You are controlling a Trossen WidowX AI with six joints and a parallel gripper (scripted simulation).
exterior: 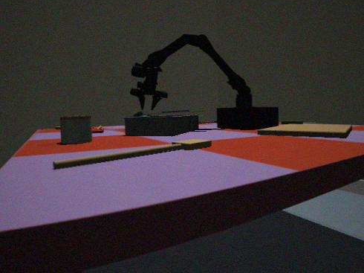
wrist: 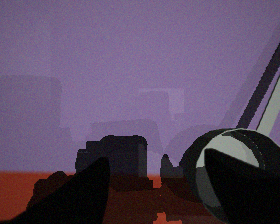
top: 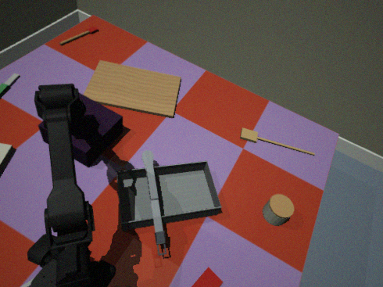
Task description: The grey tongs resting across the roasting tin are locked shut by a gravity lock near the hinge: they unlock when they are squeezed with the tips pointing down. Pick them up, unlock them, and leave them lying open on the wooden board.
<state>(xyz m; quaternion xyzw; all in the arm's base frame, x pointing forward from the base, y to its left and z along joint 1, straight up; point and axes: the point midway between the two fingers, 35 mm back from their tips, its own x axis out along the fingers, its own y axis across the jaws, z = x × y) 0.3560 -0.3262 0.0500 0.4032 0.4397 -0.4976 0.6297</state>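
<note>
Count one gripper [top: 72, 260] [exterior: 147, 109] [wrist: 156, 160], half-wide, holding nothing; one tongs [top: 153, 191] [exterior: 176, 111] across one tin [top: 216, 193] [exterior: 161, 125]; one board [top: 137, 90] [exterior: 304, 129], top view, tin's 11 o'clock. See round pan [wrist: 191, 160] in wrist view, not exterior.

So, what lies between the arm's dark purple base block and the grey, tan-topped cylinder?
The dark grey, rectangular roasting tin, with the long grey metal tongs resting across it. The top view shows this.

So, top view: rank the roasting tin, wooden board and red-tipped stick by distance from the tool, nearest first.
1. Roasting tin: right of the arm, under the tongs.
2. Wooden board: upper left, beyond the base.
3. Red-tipped stick: past the board, near the far corner.
</note>
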